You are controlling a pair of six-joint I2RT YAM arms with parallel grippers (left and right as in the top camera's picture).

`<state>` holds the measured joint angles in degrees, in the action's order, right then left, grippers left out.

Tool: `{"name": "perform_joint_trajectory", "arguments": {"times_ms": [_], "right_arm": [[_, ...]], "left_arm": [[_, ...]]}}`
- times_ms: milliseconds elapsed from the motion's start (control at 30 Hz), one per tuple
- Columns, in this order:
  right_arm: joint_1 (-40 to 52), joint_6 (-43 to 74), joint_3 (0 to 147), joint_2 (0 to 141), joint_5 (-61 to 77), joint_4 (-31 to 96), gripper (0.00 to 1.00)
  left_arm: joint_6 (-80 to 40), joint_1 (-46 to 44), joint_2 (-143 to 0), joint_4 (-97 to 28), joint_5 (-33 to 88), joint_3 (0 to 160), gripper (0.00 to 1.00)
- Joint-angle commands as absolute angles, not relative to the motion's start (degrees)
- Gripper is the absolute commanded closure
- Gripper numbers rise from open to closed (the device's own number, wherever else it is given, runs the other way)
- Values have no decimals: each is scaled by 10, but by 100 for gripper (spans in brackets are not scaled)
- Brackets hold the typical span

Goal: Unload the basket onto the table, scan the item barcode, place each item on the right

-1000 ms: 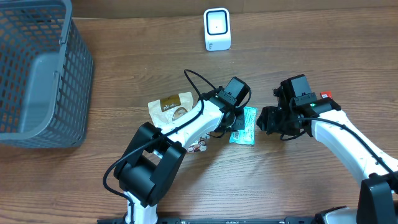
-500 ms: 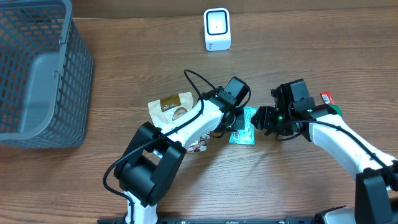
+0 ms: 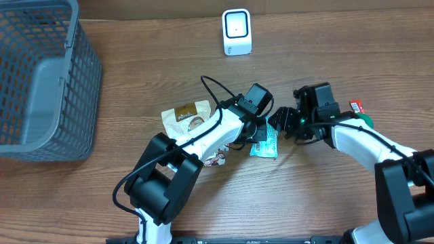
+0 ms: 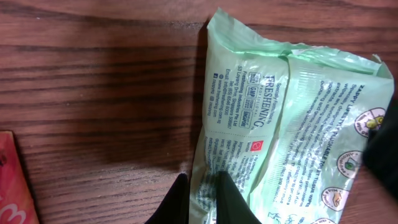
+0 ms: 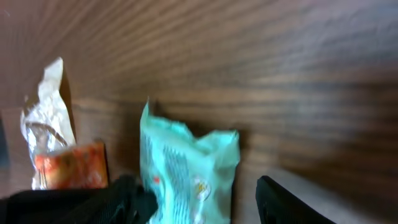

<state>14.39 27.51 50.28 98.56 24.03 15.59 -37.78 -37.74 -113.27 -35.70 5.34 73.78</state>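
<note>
I pinch the pale green plastic wipes packet (image 4: 292, 124) in my left gripper (image 4: 202, 186); my right gripper (image 5: 205, 202), jaws apart just before it, should close on it next for scanning.

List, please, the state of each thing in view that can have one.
green wipes packet, printed back up, pinched at one edge.
left gripper, fingers shut on the green wipes packet.
right gripper, fingers open, close to the packet.
brown pouch, lying flat, not held.
scanner, standing upright, nothing in front of it.
</note>
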Motion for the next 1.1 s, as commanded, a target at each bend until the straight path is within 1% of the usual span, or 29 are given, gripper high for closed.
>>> {"name": "perform_joint_trajectory", "arguments": {"times_ms": [0, 267, 400, 533, 667, 733, 833, 867, 933, 967, 1067], "right_arm": [[129, 286, 503, 999, 271, 141, 37], [131, 285, 503, 1050, 271, 123, 39], [131, 292, 503, 1063, 276, 116, 52], [131, 292, 503, 1063, 293, 114, 63], [131, 292, 503, 1063, 293, 116, 78], [131, 291, 503, 1063, 293, 116, 82], [131, 291, 503, 1063, 292, 116, 87], [131, 291, 503, 1063, 292, 116, 89], [131, 286, 503, 1063, 293, 116, 92], [131, 285, 503, 1063, 292, 116, 93], [131, 285, 503, 1063, 292, 116, 93]], "left_arm": [[-388, -375, -1175, -366, 40, 720, 92], [-388, -375, -1175, -366, 41, 720, 92], [-388, -375, -1175, -366, 40, 720, 92], [-388, -375, -1175, -366, 40, 720, 92], [-388, -375, -1175, -366, 41, 720, 92], [-388, -375, -1175, -366, 41, 720, 91], [-388, -375, -1175, -366, 41, 720, 88], [-388, -375, -1175, -366, 41, 720, 86], [-388, -375, -1175, -366, 41, 720, 79], [-388, -375, -1175, -365, 41, 720, 77], [-380, -375, -1175, -361, 41, 722, 76]]}}
